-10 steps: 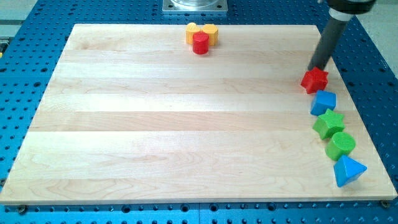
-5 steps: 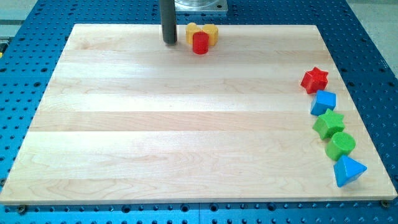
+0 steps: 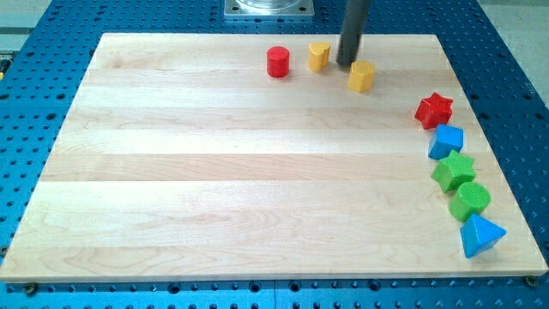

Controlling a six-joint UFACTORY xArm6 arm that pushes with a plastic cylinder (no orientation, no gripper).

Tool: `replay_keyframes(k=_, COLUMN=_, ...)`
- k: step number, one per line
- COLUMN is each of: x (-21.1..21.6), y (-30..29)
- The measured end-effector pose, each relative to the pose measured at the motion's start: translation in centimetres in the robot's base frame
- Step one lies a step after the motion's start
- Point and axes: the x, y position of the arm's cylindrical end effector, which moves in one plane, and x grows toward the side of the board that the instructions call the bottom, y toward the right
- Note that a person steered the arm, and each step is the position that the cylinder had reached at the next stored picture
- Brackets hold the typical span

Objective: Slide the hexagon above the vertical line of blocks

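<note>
My tip (image 3: 346,63) is near the view's top, between two yellow blocks. A yellow block that looks like a hexagon (image 3: 362,76) sits just to the lower right of the tip, touching or nearly touching it. A second yellow block (image 3: 319,56), its shape unclear, lies just left of the tip. A red cylinder (image 3: 277,62) is further left. At the view's right a vertical line runs from top to bottom: red star (image 3: 434,110), blue block (image 3: 446,141), green star (image 3: 453,171), green cylinder (image 3: 470,200), blue triangle (image 3: 480,235).
The wooden board (image 3: 214,172) lies on a blue perforated table (image 3: 26,129). A grey metal base (image 3: 270,9) stands beyond the board's top edge. The line of blocks sits close to the board's right edge.
My tip went from the red star to left of the top cluster, then swept right. The cluster broke up: both yellow blocks moved right, one toward the red star. The red cylinder stayed.
</note>
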Motion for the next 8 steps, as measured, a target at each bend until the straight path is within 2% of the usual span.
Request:
replay_keyframes(k=1, x=3.1, y=-1.6)
replay_keyframes(k=2, x=5.5, y=3.0)
replay_keyframes(k=3, x=5.5, y=9.3)
replay_keyframes(k=4, x=5.4, y=9.4)
replay_keyframes(k=5, x=6.7, y=4.7)
replay_keyframes(k=6, x=10.0, y=9.2)
replay_keyframes(k=7, x=9.9, y=11.3)
replay_keyframes(k=8, x=9.0, y=8.7)
